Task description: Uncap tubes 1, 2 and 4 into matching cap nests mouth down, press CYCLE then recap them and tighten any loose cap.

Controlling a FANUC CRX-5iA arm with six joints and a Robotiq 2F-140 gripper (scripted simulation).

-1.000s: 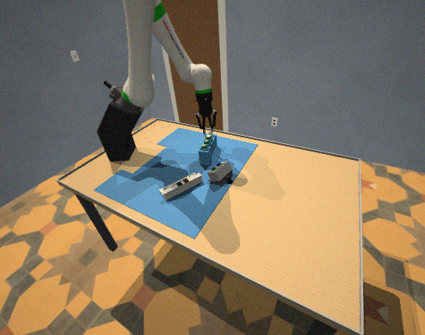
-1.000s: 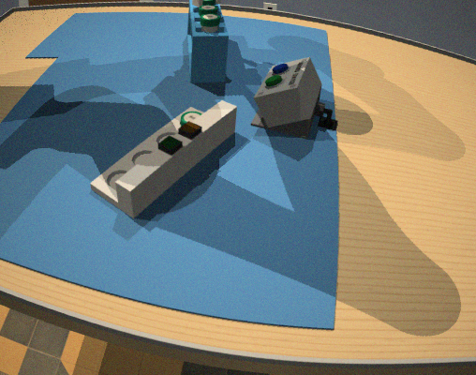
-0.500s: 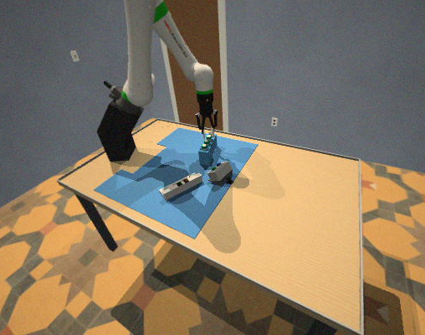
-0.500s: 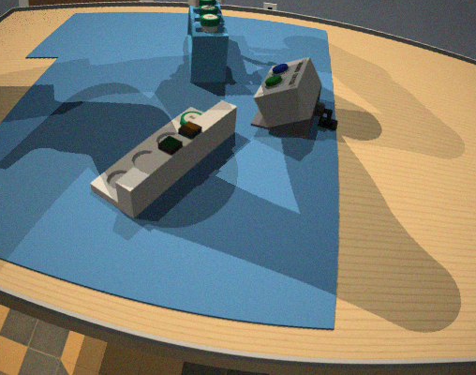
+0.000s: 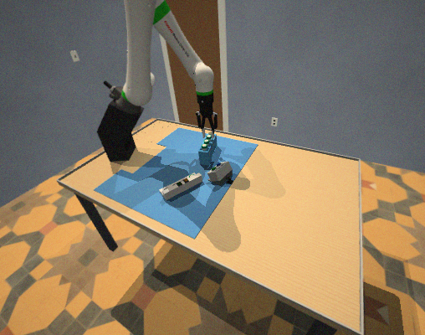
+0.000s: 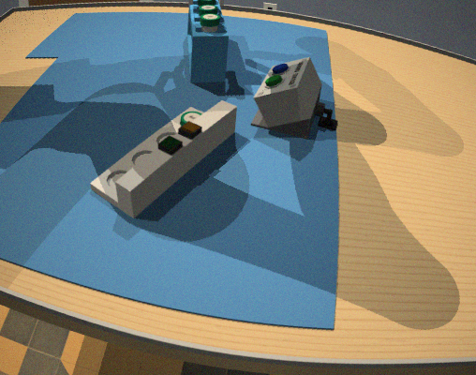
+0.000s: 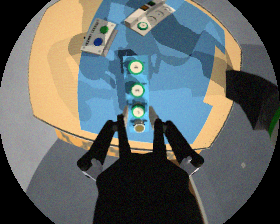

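Blue mat (image 6: 269, 255) on a wooden table (image 6: 400, 161) carries the decapping station (image 6: 208, 58), whose row of four tubes runs straight up the wrist frame. At the row's lower end stands an uncapped tube (image 7: 139, 128), directly under the gripper (image 7: 139, 123). The gripper is partly spread and pinches nothing, with one finger on either side of the row, so the jaws close across its long axis. The nearest green cap (image 7: 139, 110) sits just above in frame, and a likely next approach runs along the row. One cap (image 6: 190, 116) already lies in the cap tray (image 6: 175, 166).
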